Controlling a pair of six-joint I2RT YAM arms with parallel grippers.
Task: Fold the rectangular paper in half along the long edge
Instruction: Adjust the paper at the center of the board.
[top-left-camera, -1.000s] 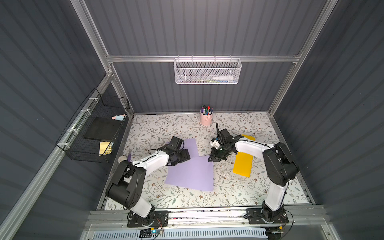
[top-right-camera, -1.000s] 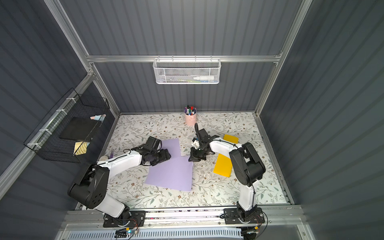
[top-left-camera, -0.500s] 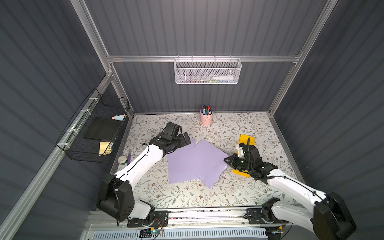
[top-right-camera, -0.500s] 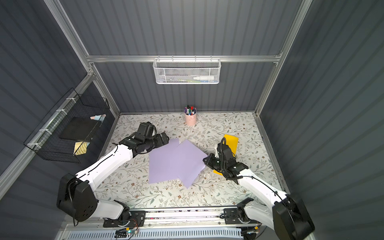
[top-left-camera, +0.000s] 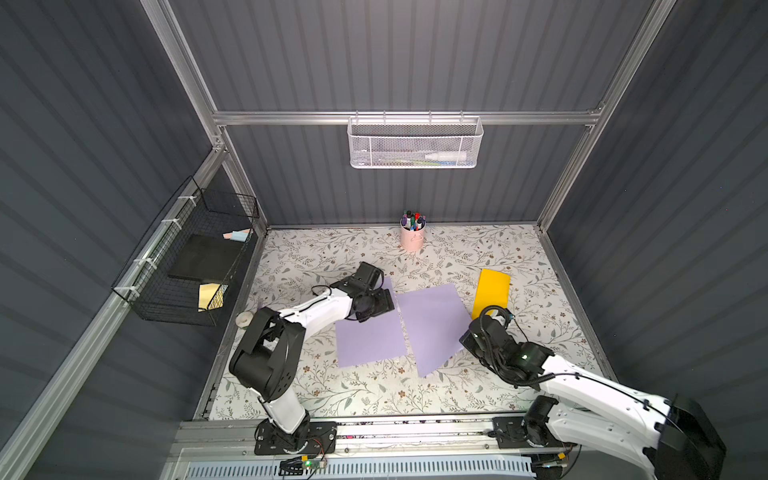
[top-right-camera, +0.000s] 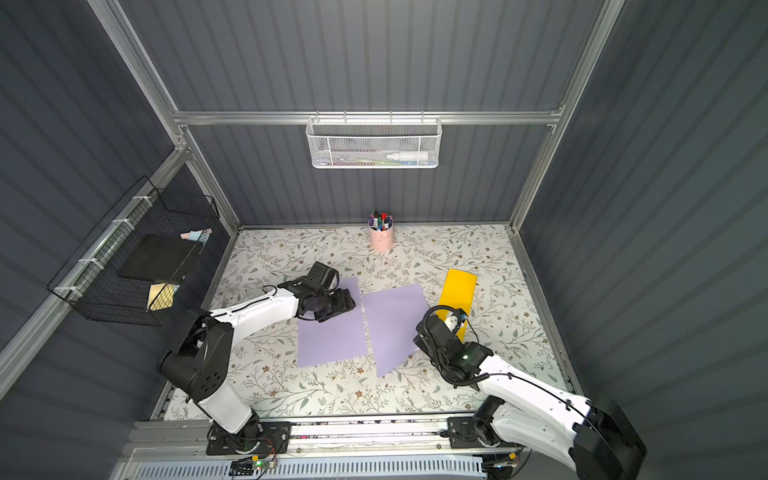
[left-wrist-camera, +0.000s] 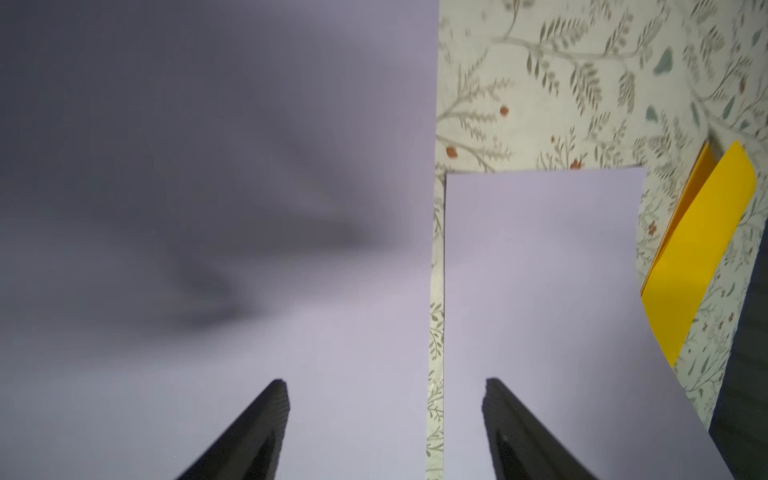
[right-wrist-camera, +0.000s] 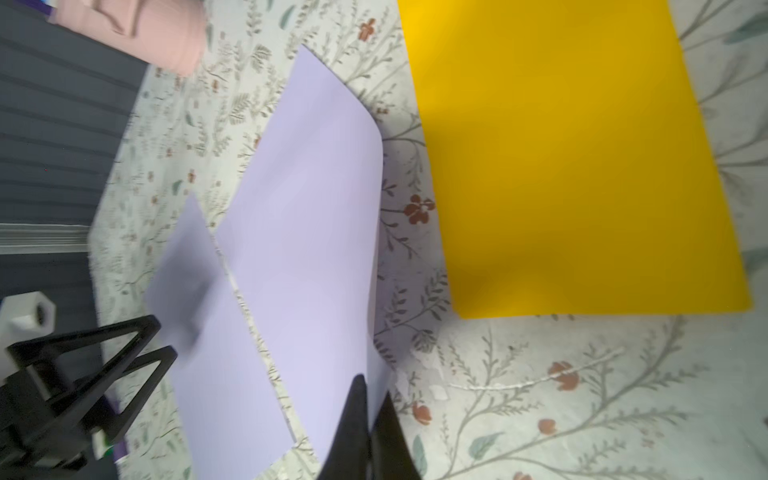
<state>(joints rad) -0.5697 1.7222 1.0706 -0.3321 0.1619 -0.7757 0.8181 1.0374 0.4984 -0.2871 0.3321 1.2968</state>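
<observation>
I count two lavender sheets, one folded yellow paper (top-left-camera: 492, 289), one pink pen cup (top-left-camera: 412, 240), one white mesh basket (top-left-camera: 415, 143) and one black wire basket (top-left-camera: 187, 266).

In both top views the left lavender sheet (top-left-camera: 370, 338) lies flat at frame centre, and my left gripper (top-left-camera: 384, 301) sits over its upper part. In the left wrist view my fingers (left-wrist-camera: 274, 415) are spread apart, with that sheet beneath them and nothing between them.

The right lavender sheet (top-left-camera: 432, 328) lies just beside it, with a thin strip of table between their facing edges. My right gripper (right-wrist-camera: 372, 399) is at that sheet's right edge, pressed together and pinching the edge, which curls up off the table. The yellow paper lies just upper right of that sheet.

Bare table (top-left-camera: 332, 390) stretches below both sheets toward the frame's bottom. The cup stands well apart at top centre.
</observation>
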